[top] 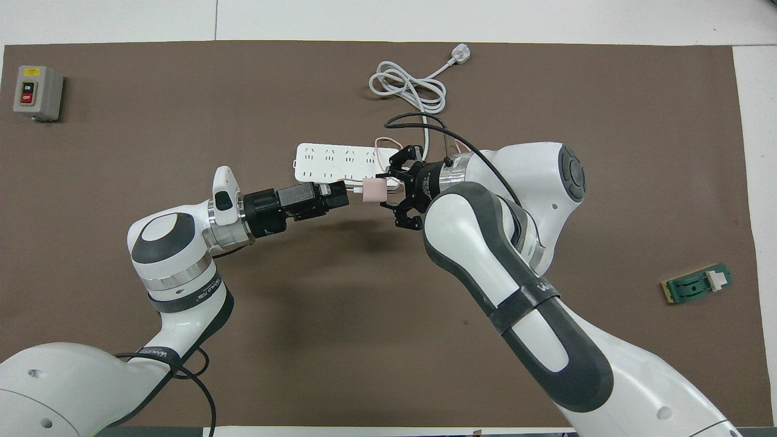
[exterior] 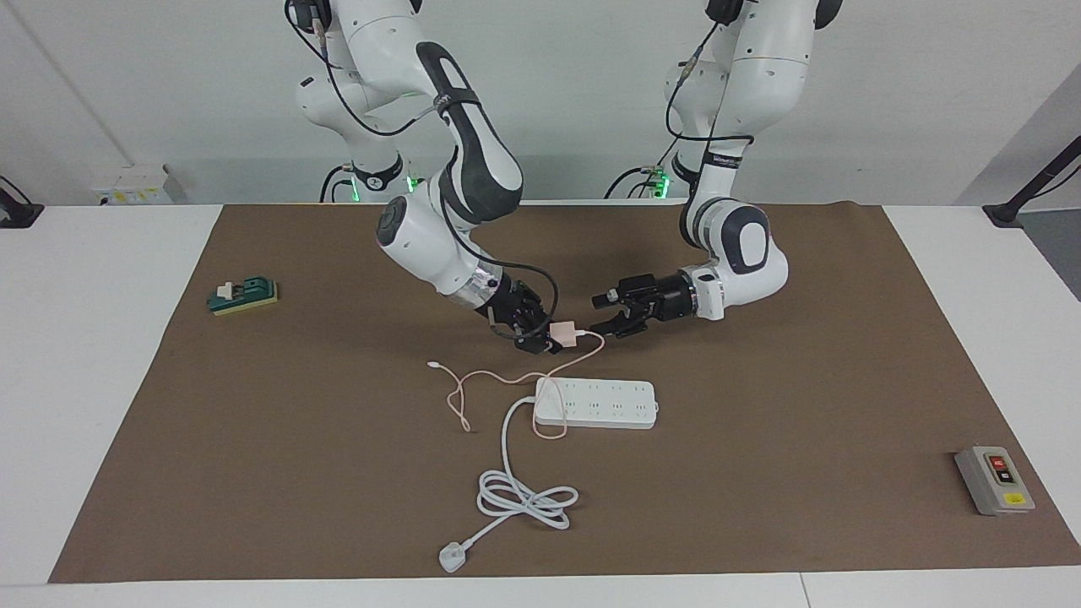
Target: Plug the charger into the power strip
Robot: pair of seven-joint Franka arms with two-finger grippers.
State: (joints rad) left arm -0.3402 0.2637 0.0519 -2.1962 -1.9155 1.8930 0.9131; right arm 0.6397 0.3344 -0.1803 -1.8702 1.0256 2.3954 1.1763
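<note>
The right pincer [exterior: 549, 338] is closed on the charger [exterior: 563, 333], holding the small pink cube in the air just over the edge of the power strip [exterior: 595, 403] that faces the robots, at the strip's corded end. The left pincer [exterior: 601, 314] hangs wide open and empty beside the cube, level with it, tips pointing at it from the strip's other end; the two look set for a handover or a regrip. The strip lies flat on the tabletop [exterior: 760, 507], its long axis running from one arm's end to the other, sockets up. So the charger still has to come down and a little farther from the robots to meet a socket. Its thin pink cable [exterior: 473, 384] trails down across the strip's corded end onto the mat. No containers are present.
</note>
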